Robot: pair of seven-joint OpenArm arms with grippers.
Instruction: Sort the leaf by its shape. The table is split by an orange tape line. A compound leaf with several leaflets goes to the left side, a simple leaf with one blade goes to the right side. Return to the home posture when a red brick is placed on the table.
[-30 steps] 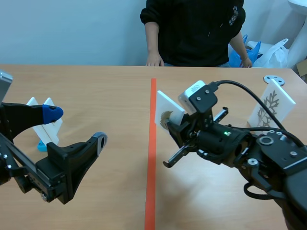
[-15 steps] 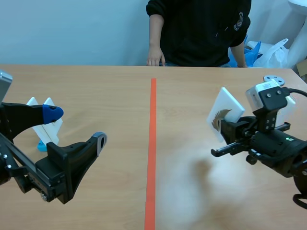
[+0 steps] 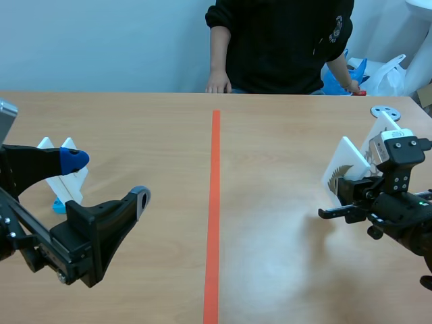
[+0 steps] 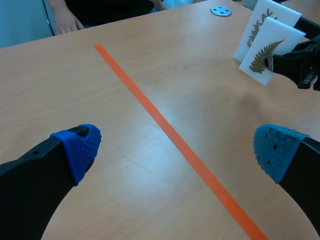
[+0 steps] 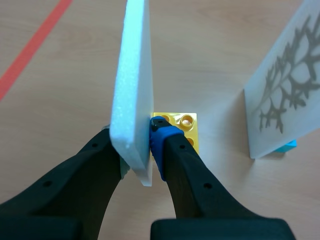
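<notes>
Presently, the right gripper (image 3: 352,187) is pinched on a white card (image 3: 343,162) printed with a fern-like leaf of many leaflets. The card is held right of the tape (image 3: 214,202), toward the right edge. A yellow brick (image 5: 180,126) is seen at its foot. Whether it rests on the table cannot be told.

A second card (image 3: 379,131), with a branching leaf, is stood on a blue base (image 5: 287,146) just right of the first and farther off.

The left gripper (image 3: 108,179) is spread wide at near left, with nothing held. Two more cards (image 3: 67,182) are stood at left.

A disc (image 3: 385,112) is laid at far right. A person (image 3: 280,40) is seated at the far edge.
</notes>
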